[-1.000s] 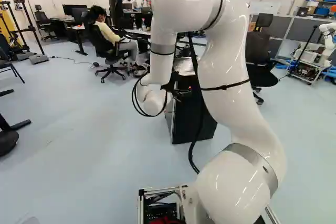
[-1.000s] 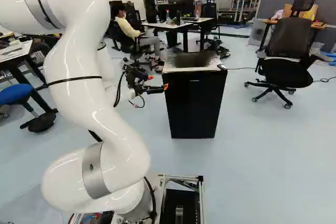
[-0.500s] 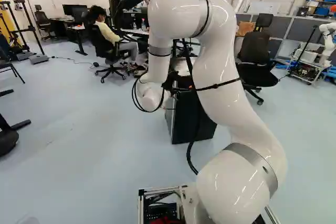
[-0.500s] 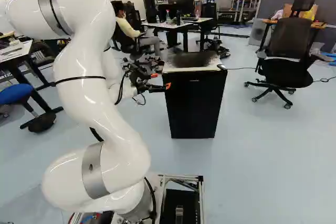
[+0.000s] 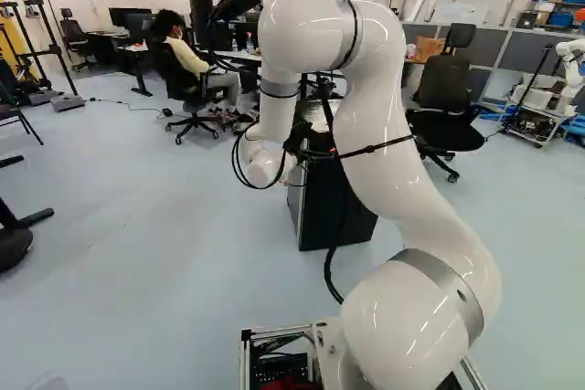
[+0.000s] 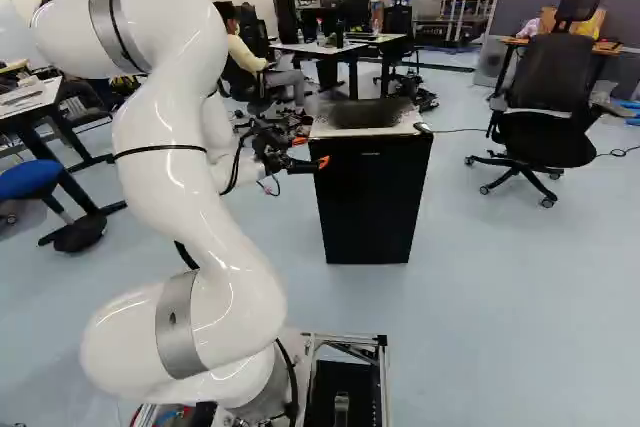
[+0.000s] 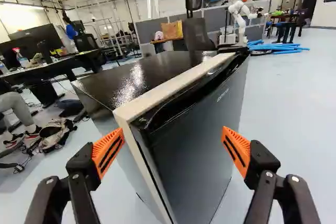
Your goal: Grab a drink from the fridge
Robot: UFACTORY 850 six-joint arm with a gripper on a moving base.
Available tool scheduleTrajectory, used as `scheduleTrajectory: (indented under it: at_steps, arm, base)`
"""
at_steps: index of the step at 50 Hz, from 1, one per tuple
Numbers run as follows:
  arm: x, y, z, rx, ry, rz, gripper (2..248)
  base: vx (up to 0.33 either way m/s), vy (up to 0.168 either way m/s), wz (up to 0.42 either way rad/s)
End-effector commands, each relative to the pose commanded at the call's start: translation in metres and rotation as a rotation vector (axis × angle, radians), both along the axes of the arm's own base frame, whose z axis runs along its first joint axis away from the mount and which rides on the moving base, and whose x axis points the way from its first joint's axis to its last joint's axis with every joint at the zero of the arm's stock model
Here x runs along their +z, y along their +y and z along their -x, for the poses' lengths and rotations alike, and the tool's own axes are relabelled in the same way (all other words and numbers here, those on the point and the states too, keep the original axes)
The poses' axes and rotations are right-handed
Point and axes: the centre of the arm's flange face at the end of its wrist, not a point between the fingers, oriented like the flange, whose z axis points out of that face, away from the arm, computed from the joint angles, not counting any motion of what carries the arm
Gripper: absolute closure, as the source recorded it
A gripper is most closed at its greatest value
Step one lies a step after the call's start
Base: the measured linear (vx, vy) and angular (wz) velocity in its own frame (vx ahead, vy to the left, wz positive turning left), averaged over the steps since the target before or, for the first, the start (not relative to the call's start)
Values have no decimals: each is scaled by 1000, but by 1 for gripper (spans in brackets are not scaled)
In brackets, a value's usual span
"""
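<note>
Both orange pads of your tool stand spread wide; the fridge door will likely feel heavy, seal-stiff, so try its left edge.

arm arched high, forearm bent down; claw spread wide, 2 fingers apart

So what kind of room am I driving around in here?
Probably a robotics lab or shared workshop office: another robot stands beyond the fridge, desks with monitors are set along the room, and wheeled office chairs stand on the open floor.
</note>
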Motion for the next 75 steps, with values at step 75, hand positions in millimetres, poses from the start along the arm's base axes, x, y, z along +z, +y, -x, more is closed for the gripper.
scheduleTrajectory:
  at_steps: [75]
  arm:
    - [0, -15, 12, -69, 16, -3, 3]
  base:
    - [0, 0, -1]
